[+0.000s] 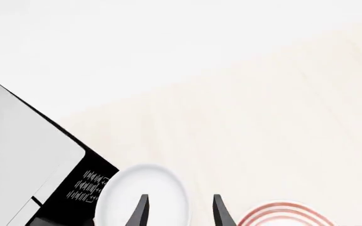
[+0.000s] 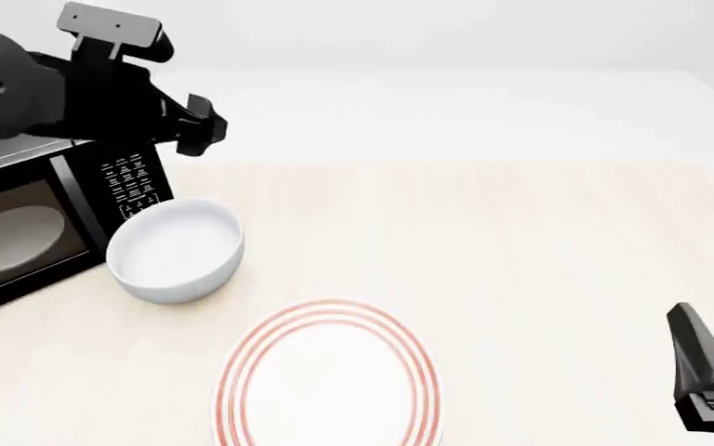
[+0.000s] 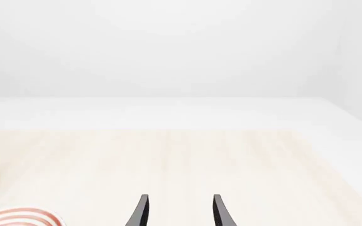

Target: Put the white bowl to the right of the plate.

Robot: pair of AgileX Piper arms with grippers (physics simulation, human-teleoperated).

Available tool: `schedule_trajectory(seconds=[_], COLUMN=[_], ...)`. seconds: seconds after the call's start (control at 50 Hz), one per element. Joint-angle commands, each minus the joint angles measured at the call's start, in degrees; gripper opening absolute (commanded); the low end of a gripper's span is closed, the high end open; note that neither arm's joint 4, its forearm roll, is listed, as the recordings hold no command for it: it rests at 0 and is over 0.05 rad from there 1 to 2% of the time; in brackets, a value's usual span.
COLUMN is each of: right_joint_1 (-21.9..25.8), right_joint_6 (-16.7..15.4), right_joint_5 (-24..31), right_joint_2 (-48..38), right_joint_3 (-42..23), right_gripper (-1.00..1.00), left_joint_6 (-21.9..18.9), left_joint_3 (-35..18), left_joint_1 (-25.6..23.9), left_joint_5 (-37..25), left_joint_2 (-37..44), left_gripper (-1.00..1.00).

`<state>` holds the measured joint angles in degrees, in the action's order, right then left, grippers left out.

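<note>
The plain glossy white round bowl [image 2: 176, 250] sits upright on the pale wood-grain surface [image 2: 519, 251], to the left of and a little farther back than the large flat white plate with two thin red rings [image 2: 328, 376]. The bowl and the plate lie near each other but do not touch. On the bowl's other side, just beside it, stands the black and silver microwave oven [image 2: 34, 232], its keypad panel facing the bowl and a pale round tray [image 2: 7, 238] visible behind its door glass.

The left arm's gripper [image 1: 179, 212] hangs above the microwave and the bowl, clear of both. In the left wrist view its two dark fingers [image 1: 141, 212] stand apart with nothing between them, so the jaws are open; the bowl shows behind one fingertip, and the plate's red-ringed rim lies off to the other side.

The right arm's gripper [image 3: 179, 212] waits well to the right of the plate, low at the near edge of the surface. Its jaws are likewise spread and empty, pointing across bare wood, with the plate's rim and a sliver of the bowl at the edge of the right wrist view.
</note>
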<state>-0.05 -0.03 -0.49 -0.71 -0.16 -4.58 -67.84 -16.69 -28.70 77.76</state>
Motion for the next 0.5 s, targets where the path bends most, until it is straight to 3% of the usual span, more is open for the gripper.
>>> schedule_trajectory(seconds=[0.02,0.16,0.22,0.5], right_joint_1=[0.0,0.0,0.0,0.0], right_joint_6=[0.0,0.0,0.0,0.0], right_joint_5=[0.0,0.2,0.3,0.2], right_joint_2=[0.0,0.2,0.3,0.3], right_joint_3=[0.0,0.0,0.0,0.0], right_gripper=[1.0,1.0,1.0,1.0], left_joint_6=[1.0,1.8,1.2,1.8], left_joint_3=[0.8,2.1,3.7,6.4], left_joint_1=[-2.1,-2.4,-0.4,-0.1], left_joint_5=[1.5,3.0,5.4,8.0], left_joint_2=[2.8,5.1,8.2,9.4], left_gripper=[1.0,1.0,1.0,1.0])
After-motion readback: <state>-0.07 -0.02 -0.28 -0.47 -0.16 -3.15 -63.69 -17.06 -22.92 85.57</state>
